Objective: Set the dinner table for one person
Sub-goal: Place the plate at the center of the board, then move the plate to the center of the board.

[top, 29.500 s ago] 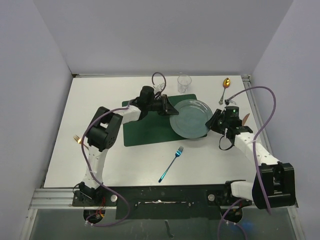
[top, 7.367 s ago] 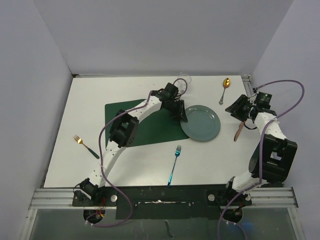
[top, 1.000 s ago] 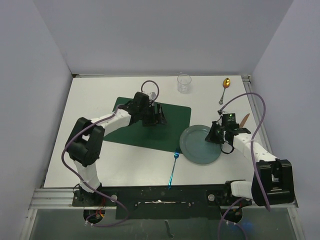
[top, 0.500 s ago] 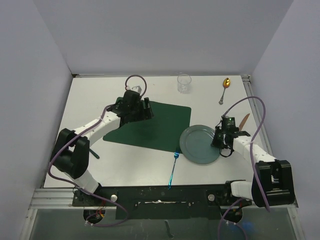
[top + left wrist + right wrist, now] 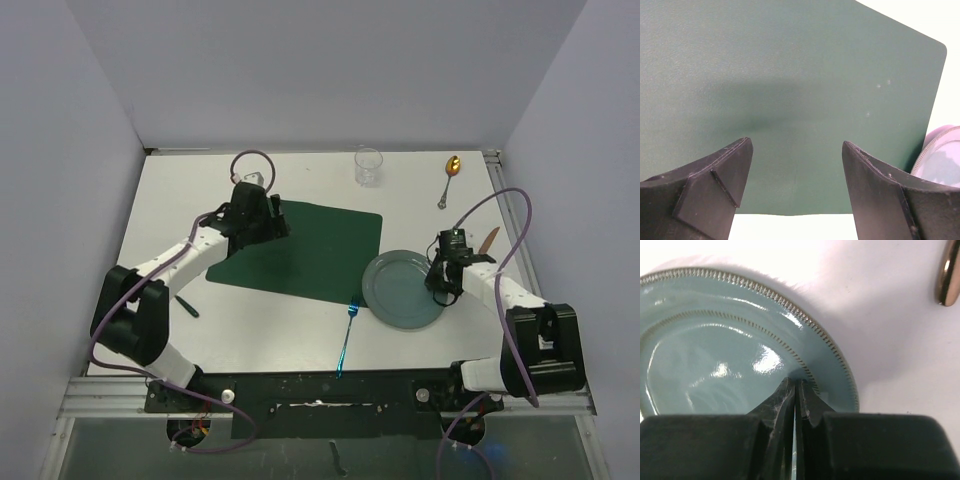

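The left end effector [image 5: 796,144] gapes over the placemat [image 5: 790,60]; the right end effector [image 5: 796,385], closed, sits at the plate [image 5: 705,355] rim; the fork [image 5: 346,335] appears only overhead.

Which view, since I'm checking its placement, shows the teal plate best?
The top external view: the whole plate shows, on the table beside the placemat's right edge. The right wrist view shows its patterned rim close up, cropped; the left wrist view catches only a sliver.

Spread gripper [image 5: 796,165] above green placemat [image 5: 790,75]
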